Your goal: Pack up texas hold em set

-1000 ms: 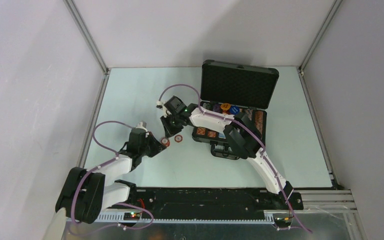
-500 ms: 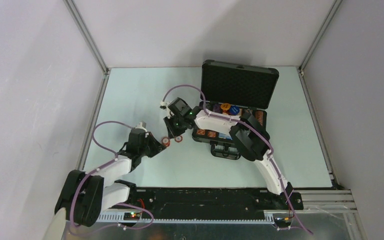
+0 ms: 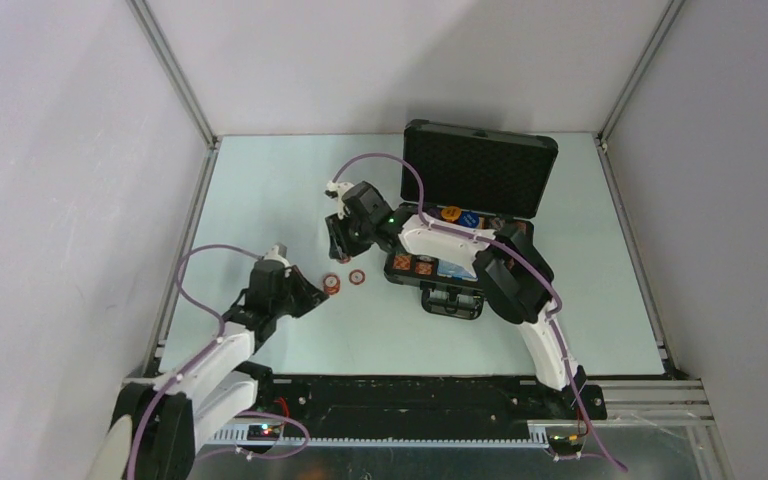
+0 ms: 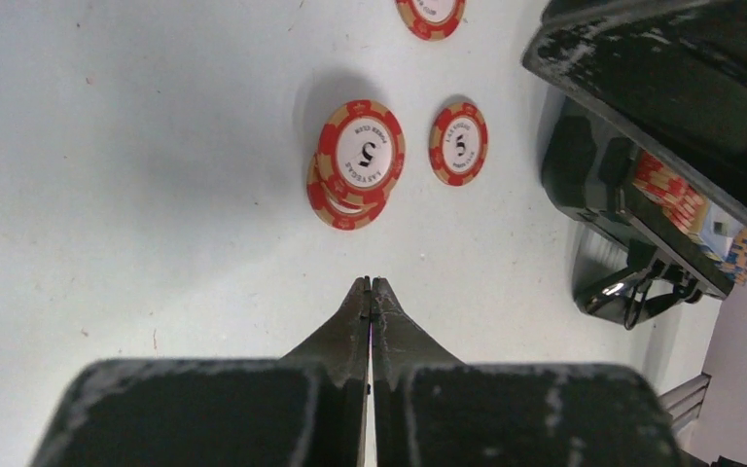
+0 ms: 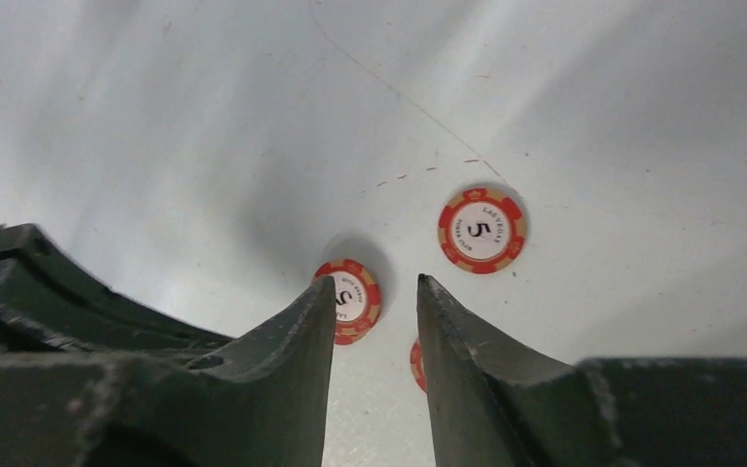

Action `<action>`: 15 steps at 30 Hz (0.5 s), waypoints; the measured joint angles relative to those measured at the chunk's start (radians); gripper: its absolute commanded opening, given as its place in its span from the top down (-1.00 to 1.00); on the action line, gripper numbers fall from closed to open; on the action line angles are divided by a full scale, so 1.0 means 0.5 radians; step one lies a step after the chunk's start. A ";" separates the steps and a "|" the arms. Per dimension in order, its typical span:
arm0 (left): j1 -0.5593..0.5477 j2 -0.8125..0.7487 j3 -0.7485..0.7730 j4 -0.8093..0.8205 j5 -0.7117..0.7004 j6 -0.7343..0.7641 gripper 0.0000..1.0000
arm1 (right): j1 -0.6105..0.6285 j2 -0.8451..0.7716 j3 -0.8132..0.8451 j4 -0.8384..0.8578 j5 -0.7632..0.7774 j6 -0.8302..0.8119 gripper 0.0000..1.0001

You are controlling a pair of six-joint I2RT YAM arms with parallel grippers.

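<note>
Texas hold em set pieces were seen partly packed and partly loose. The black case point(image 3: 450, 299) was placed beneath the right arm's elbow and forearm. It was open, with its foam-lined lid point(image 3: 480, 170) stood upright at the far side and chip rows point(image 3: 412, 266) shown in the near-left compartments. Loose red-white chips point(image 3: 357, 277) marked 5 were left flat on the pale table point(image 3: 260, 190), between the two grippers.

The left arm was stretched low and forward from its base, with the forearm angled to the right and the wrist kept close to the table. The left gripper point(image 4: 371, 284) was clenched, fingertips pressed together with nothing between them. Just ahead of its tips a stacked pair point(image 4: 355, 163) was seen, the upper chip slid partly off the lower. A single chip point(image 4: 459, 143) was seen just right of the pair, apart from it. A further chip point(image 4: 430, 12) was cut by the frame edge beyond.

The right arm was folded up over the case front, its forearm run leftward and the wrist turned steeply down. The right gripper point(image 5: 374, 292) was held above the chips, jaws parted a little and nothing gripped. One flat chip point(image 5: 481, 230) was seen beyond the right fingertip, and a half-hidden chip point(image 5: 358, 297) was partly covered by the left fingertip.
</note>
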 measured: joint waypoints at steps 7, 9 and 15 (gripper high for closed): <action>0.000 -0.443 0.205 -0.436 -0.050 0.054 0.57 | -0.052 0.012 0.095 -0.228 0.085 0.053 -0.18; 0.000 -0.543 0.314 -0.548 -0.068 0.079 0.34 | -0.060 0.038 0.183 -0.318 0.117 0.065 -0.21; 0.000 -0.716 0.729 -0.922 -0.141 0.192 -0.02 | -0.042 0.138 0.414 -0.571 0.276 0.086 -0.23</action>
